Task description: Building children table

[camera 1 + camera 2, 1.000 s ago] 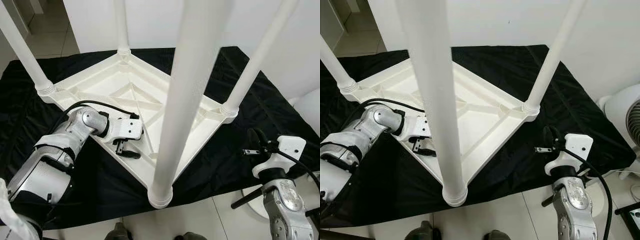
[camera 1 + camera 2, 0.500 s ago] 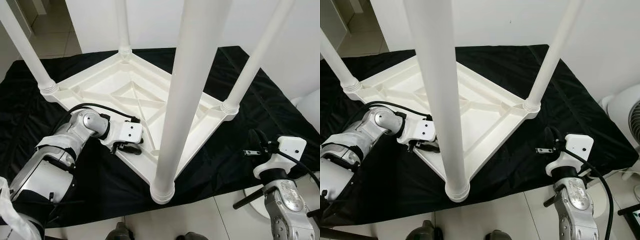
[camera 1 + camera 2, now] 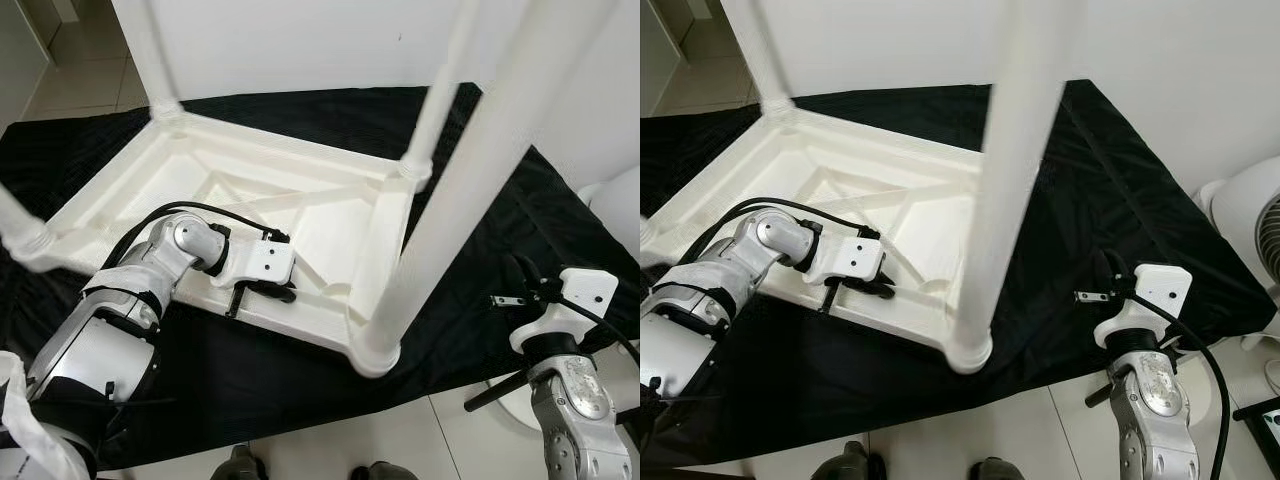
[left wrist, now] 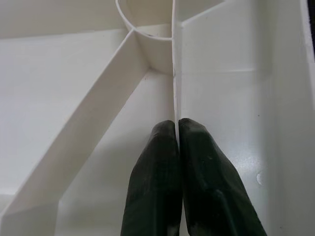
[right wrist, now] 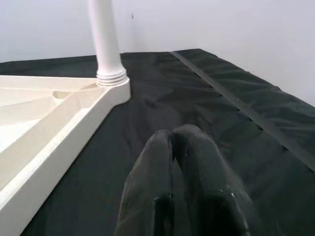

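Black fingers, left gripper [image 4: 176, 129]: pressed together around a thin upright rib [image 4: 173, 73] of the table underside; rib edge visible between the tips.
Left gripper position: inside the near rim of the inverted table [image 3: 300, 200], just beside the rim wall.
Left arm [image 3: 150, 275]: bent at the elbow, forearm reaching forward and toward the robot's right over the inverted table, white wrist block [image 3: 262, 262] lying over the near rim, black cable looped above the wrist.
Right gripper [image 5: 172, 135]: fingers closed on each other, nothing between them, tips over the black cloth [image 5: 206, 103].
Right arm [image 3: 1150, 385]: raised at the robot's right, silver forearm upright, white wrist block [image 3: 1160, 290] on top, well apart from the table.
Table: white plastic, upside down on the cloth, ribbed underside facing up, diagonal braces meeting near the centre.
Legs: four white tubes standing up from the corner sockets; nearest leg [image 3: 450, 210] rising from the near right corner [image 3: 375, 350]; far right leg [image 3: 435, 90] and far left leg [image 3: 150, 55] in their sockets; near left socket [image 3: 25, 240] at the edge of the head view.
Corner seen from the right wrist: leg [image 5: 104, 37] seated in a ringed collar, cloth beside it.
Cloth: black sheet spread on a work table above a pale tiled floor [image 3: 330, 450], under the whole table.
Surroundings: white wall [image 3: 890, 40] behind the cloth; white fan [image 3: 1255, 240] at the robot's right.
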{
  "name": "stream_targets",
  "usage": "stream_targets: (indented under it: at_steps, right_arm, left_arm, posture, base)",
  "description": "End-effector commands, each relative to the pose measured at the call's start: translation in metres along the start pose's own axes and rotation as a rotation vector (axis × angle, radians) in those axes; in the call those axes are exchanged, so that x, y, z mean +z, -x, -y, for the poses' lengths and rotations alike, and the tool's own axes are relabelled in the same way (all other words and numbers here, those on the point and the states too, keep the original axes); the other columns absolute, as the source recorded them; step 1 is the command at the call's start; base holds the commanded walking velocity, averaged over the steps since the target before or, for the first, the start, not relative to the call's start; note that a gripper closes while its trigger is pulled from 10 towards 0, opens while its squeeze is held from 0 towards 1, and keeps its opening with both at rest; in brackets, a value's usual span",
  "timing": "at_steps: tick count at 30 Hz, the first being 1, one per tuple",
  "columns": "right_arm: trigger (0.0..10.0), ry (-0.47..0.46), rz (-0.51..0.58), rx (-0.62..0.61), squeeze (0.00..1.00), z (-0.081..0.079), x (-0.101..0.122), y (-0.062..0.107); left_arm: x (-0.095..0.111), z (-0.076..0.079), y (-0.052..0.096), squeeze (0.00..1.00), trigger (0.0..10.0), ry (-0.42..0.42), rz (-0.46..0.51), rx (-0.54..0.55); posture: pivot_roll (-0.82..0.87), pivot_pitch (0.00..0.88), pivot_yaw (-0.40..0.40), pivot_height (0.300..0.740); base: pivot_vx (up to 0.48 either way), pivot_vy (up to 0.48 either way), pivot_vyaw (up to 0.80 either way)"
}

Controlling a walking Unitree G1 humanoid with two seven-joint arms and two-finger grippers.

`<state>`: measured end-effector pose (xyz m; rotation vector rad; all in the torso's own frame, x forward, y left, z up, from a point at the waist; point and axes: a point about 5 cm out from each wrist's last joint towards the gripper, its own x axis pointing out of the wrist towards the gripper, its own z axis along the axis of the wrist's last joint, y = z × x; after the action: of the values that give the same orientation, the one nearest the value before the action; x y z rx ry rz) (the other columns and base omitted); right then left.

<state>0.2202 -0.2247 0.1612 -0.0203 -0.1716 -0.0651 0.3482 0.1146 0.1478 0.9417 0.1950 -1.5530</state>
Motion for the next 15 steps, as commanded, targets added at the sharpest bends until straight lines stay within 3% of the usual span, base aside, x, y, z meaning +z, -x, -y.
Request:
stream_targets:
  at_steps: [1, 3, 14, 15]
  right_arm:
    - [10.0, 0.014, 0.012, -0.012, 0.0, 0.004, 0.003, 0.0]
    - [10.0, 0.014, 0.012, -0.012, 0.0, 0.004, 0.003, 0.0]
    - [10.0, 0.03, 0.029, -0.162, 0.0, 0.023, 0.0, 0.0]
    - [10.0, 0.028, 0.028, -0.168, 0.0, 0.024, 0.0, 0.0]
  left_arm:
    - [-0.005, 0.0, 0.004, 0.0, 0.0, 0.05, 0.026, 0.054]
    - [-0.005, 0.0, 0.004, 0.0, 0.0, 0.05, 0.026, 0.054]
    - [0.024, -0.016, -0.009, 0.0, 0.0, 0.11, 0.246, 0.159]
    - [0.03, -0.018, -0.013, 0.0, 0.5, 0.109, 0.283, 0.164]
  posture:
    - [-0.02, 0.039, 0.031, 0.74]
    - [-0.02, 0.039, 0.031, 0.74]
    - [-0.01, 0.047, 0.025, 0.74]
    - [-0.01, 0.052, 0.027, 0.74]
  base:
    - [0.0, 0.0, 0.0]
    - [0.0, 0.0, 0.0]
    - [0.0, 0.0, 0.0]
    - [0.0, 0.0, 0.0]
